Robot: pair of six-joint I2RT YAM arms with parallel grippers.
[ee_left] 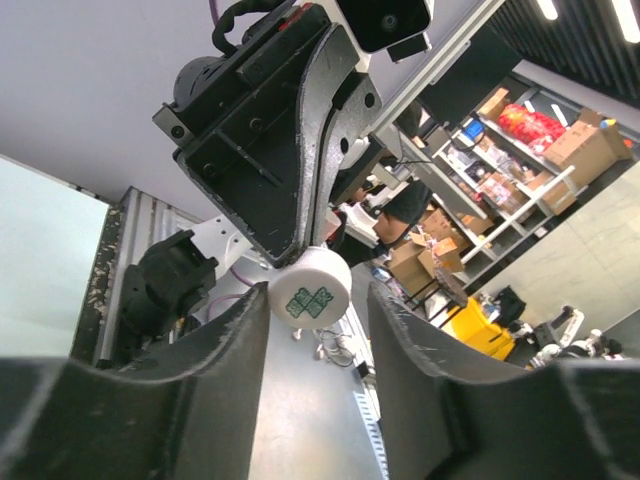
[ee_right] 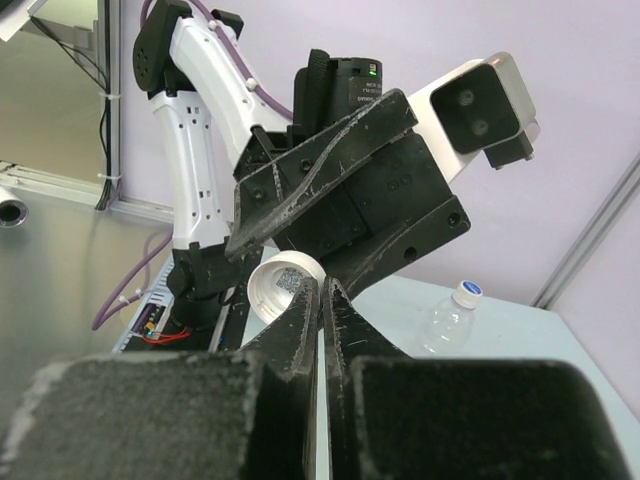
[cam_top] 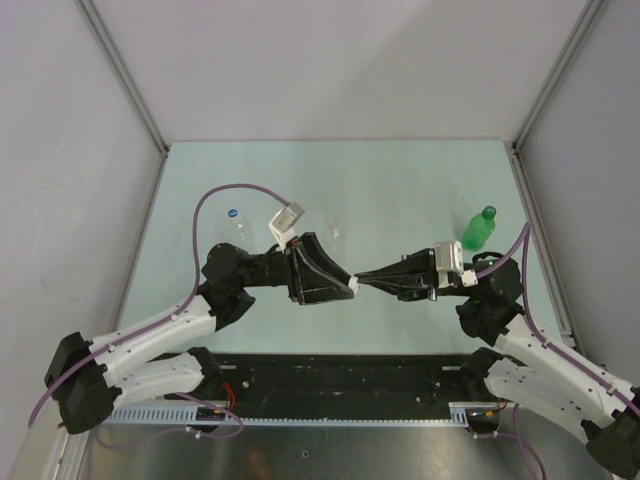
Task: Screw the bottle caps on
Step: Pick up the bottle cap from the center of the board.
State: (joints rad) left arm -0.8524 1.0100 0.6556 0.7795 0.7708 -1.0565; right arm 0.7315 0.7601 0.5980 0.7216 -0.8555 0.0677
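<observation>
One smooth round white plastic cap (ee_left: 310,290)

We see a pale green bench (cam_top: 400,180) closed in by grey walls (cam_top: 330,60) on three sides, with metal posts (cam_top: 125,80) rising at its two far corners. Along its near edge lie a black plate (cam_top: 340,375) and a slotted grey strip (cam_top: 330,421). Beyond the bench, the left wrist view shows shelves (ee_left: 490,150) with cardboard boxes (ee_left: 590,145), red packets (ee_left: 530,122) and a yellow object (ee_left: 470,325) lower down.

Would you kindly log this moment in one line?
right pincer: shut on white cap | left pincer: open around it | both midair
</observation>
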